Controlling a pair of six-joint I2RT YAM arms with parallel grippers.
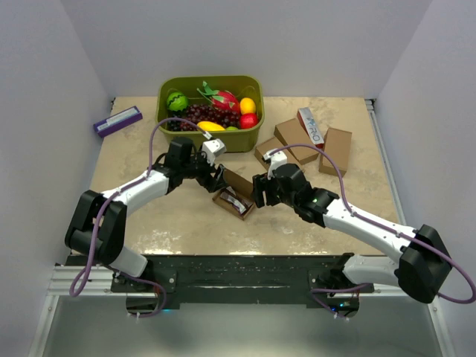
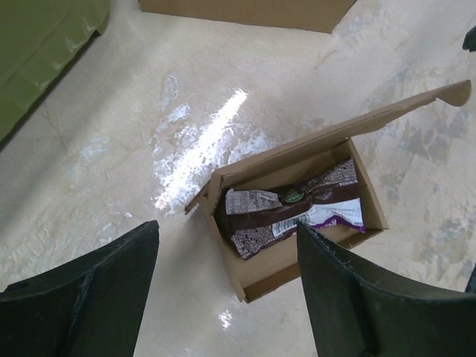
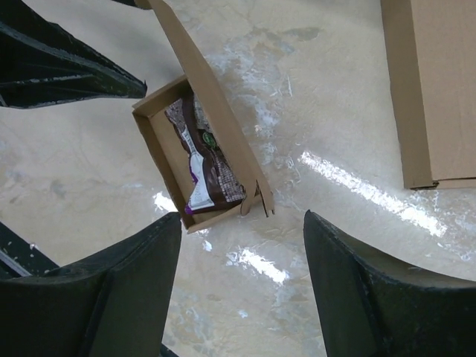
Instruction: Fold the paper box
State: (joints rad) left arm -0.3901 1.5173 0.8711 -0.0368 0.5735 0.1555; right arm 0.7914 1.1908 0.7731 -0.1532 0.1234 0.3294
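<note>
Two grippers hang over the paper box [image 1: 234, 199], which lies about midway between the desk's left and right edges, a little closer to the near edge than the far one. The left gripper [image 2: 227, 230] has its fingers spread wide with nothing between them, and the right gripper [image 3: 242, 216] is the same, splayed and empty. The box is open. Its long lid [image 2: 357, 123] stands up and leans outward from one long side, and a small end flap [image 3: 260, 197] juts out at a corner. A brown and purple packet [image 2: 290, 212] lies flat inside. I'd say the closing step has not started, and both arms are only lining up. The next move looks like one gripper steadying the tray wall while the other catches the lid's free edge and swings it over. The end flap would need tucking in first, and the thin card could buckle.
</note>
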